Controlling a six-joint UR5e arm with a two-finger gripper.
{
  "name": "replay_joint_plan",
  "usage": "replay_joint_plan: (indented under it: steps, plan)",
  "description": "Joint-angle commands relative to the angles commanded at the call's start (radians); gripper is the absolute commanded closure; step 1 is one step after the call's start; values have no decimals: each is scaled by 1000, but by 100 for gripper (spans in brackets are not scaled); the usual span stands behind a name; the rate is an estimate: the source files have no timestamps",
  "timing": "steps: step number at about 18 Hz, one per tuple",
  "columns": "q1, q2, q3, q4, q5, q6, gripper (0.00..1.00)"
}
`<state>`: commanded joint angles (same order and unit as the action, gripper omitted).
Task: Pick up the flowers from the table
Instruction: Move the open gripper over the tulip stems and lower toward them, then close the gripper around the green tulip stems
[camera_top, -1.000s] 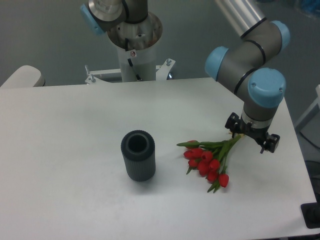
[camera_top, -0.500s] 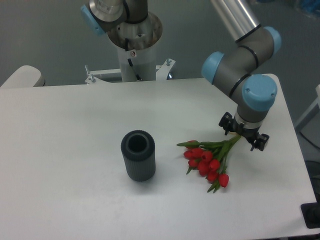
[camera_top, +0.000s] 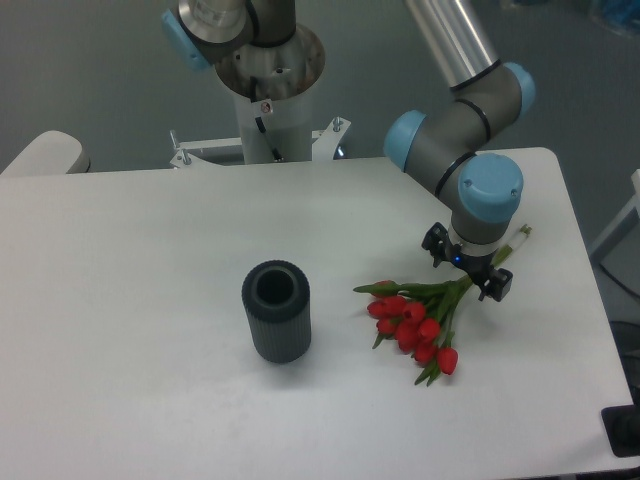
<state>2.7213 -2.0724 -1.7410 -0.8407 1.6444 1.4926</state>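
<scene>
pincer (camera_top: 466, 272) over stems, flowers (camera_top: 415, 317) lower-left

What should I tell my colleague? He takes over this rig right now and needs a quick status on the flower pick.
Gripper: low over the stem end of the flowers; it is open.
Flowers: lying on the table, right of the dark ribbed cylinder and apart from it, buds toward the front, stem tips poking out behind the wrist.
Done: arm brought to the stems.
Left: close the gripper on the stems, then lift the bunch off the table.
</scene>
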Motion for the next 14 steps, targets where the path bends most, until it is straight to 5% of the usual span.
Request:
replay_joint_plan:
  steps: [12,14]
  plan:
    - [0,-18,-49,81,-37,12,2]
    - [-2,-18,-40,81,-43,12,41]
